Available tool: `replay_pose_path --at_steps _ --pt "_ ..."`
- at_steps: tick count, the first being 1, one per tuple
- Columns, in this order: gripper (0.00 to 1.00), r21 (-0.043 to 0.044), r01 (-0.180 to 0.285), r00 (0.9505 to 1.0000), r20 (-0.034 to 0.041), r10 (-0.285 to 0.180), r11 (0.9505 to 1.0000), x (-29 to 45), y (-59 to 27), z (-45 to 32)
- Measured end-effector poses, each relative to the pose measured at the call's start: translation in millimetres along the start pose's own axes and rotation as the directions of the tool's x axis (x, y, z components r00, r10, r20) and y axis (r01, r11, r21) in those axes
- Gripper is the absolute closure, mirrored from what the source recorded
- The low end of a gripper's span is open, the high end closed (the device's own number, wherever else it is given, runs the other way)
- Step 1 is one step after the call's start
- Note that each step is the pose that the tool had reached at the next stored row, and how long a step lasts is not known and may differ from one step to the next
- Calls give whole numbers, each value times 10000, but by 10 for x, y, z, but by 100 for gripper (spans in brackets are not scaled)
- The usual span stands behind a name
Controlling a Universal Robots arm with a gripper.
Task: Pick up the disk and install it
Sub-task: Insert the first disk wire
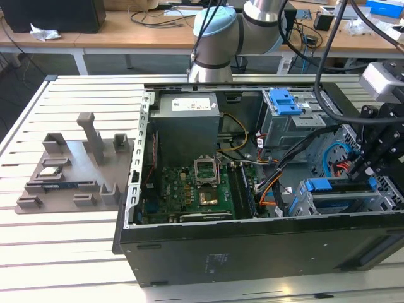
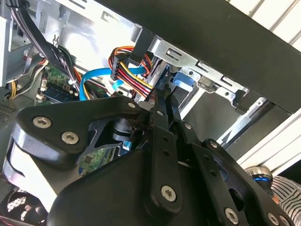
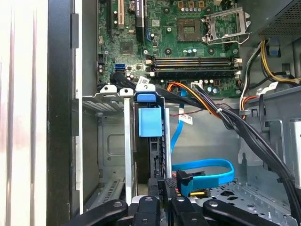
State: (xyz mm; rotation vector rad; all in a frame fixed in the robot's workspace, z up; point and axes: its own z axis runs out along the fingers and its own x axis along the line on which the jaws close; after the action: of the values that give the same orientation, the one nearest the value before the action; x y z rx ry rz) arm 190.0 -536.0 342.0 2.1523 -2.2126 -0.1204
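The end effector (image 1: pixel 372 165) sits low inside the open computer case (image 1: pixel 252 252), at the drive bay (image 1: pixel 344 196) in the corner on the exterior view's right. In the first wrist view the disk (image 3: pixel 151 141) stands on edge directly ahead of the fingertips, its blue carrier bracket (image 3: pixel 150 121) seated between the bay's two metal rails (image 3: pixel 128 141). The fingers (image 3: pixel 162 188) appear drawn narrow around the disk's near edge; whether they actually clamp it I cannot tell, since the contact point is hidden by the linkages.

Judgement: the pick-up looks complete and the install step is in hand, with the disk already well into its slot. Whether it is fully home is not visible.

A blue data cable (image 3: pixel 207 172) loops just beside the end effector, and a bundle of power leads (image 3: pixel 235 122) runs across the bay a little further ahead. The next move calls for a straight line along the rails, keeping clear of both cables so nothing snags or pinches.

The motherboard (image 3: pixel 188 52) lies beyond the bay, untouched.
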Motion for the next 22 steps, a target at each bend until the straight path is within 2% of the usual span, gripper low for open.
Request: replay_pose_path --at_steps 7,12,13,14,16,18,22 --pt "84 0 0 10000 0 0 10000 1 8 50" --pt "84 -3 0 10000 11 0 10000 1 7 57" --pt "82 -1 1 10000 10 -1 10000 1 7 58" --pt "76 -2 1 10000 6 -1 10000 1 7 56" --pt "76 0 1 10000 3 -1 10000 1 9 39" --pt "76 8 2 10000 3 -2 10000 -1 23 -62" --pt "76 9 1 10000 4 -1 10000 -2 27 -94"
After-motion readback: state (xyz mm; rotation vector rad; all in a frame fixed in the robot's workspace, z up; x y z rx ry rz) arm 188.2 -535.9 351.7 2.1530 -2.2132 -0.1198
